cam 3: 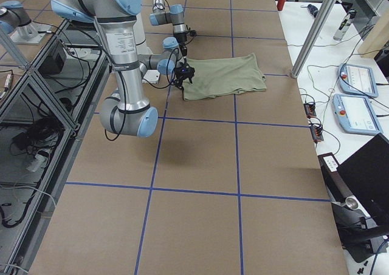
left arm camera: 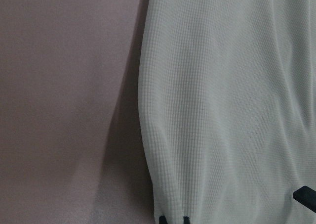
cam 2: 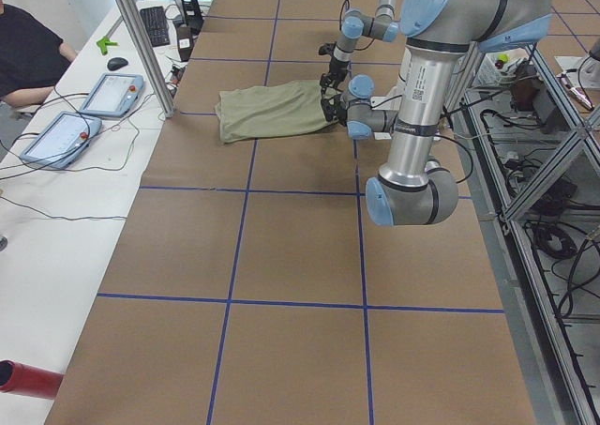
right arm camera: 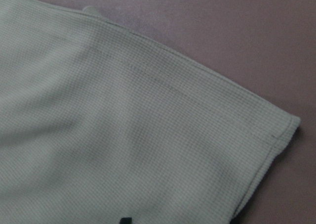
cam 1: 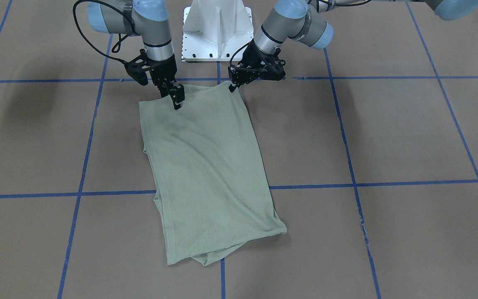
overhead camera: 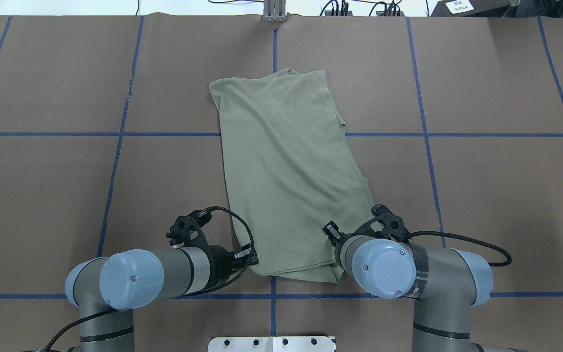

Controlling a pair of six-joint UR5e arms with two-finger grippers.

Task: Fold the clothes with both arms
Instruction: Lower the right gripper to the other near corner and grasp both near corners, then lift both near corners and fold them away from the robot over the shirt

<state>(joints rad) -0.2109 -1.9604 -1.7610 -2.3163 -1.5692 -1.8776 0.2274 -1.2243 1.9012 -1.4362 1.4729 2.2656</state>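
The pale sage-green shirt (cam 1: 210, 166) lies folded into a long strip on the brown table, running away from the robot; it also shows in the overhead view (overhead camera: 291, 171). My left gripper (cam 1: 233, 86) is shut on the shirt's near corner, also seen in the overhead view (overhead camera: 251, 259). My right gripper (cam 1: 176, 101) is closing on the shirt's near edge a little in from the other corner; in the overhead view its own wrist (overhead camera: 381, 259) hides it. Both wrist views are filled with knit cloth (left arm camera: 222, 110) (right arm camera: 123, 135). Collar and tag are hidden.
The white pedestal base (cam 1: 217, 31) stands just behind the grippers. Blue tape lines (cam 1: 347, 182) cross the table. Two teach pendants (cam 2: 103, 97) and a seated person (cam 2: 28, 50) are at a side bench beyond the table's far edge.
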